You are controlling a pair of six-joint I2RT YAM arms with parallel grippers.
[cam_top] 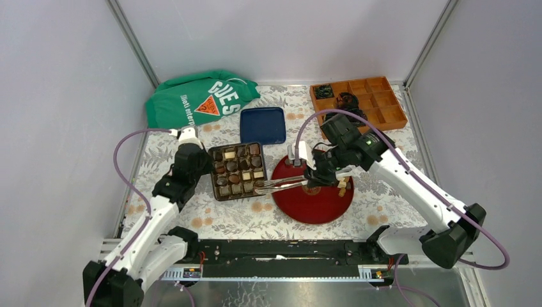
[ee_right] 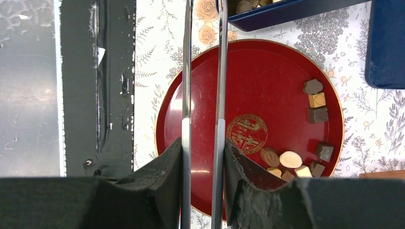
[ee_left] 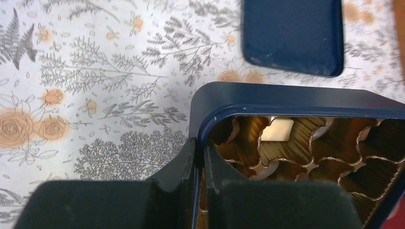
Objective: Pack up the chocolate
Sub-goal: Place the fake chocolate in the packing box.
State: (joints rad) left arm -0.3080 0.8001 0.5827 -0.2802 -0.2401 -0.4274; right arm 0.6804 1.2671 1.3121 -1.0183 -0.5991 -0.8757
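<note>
Several pieces of chocolate (ee_right: 315, 100) lie on the right side of the red plate (ee_right: 267, 76), and more fill the dark blue box (cam_top: 215, 185) to its left. My left gripper (ee_left: 200, 143) is shut on the box's left wall (ee_left: 286, 102), near the back corner; a cream piece (ee_left: 278, 129) sits in a gold cup inside. My right gripper (ee_right: 203, 140) is shut on metal tongs (ee_right: 186, 71), whose two arms stay apart and reach across the plate toward the box. In the top view the tongs (cam_top: 281, 184) end at the box's front right corner.
A dark blue lid (cam_top: 263, 125) lies behind the box. A green bag (cam_top: 201, 99) sits at the back left. An orange compartment tray (cam_top: 383, 105) with black coiled cables (cam_top: 348, 101) stands at the back right. The black rail (cam_top: 281, 251) runs along the near edge.
</note>
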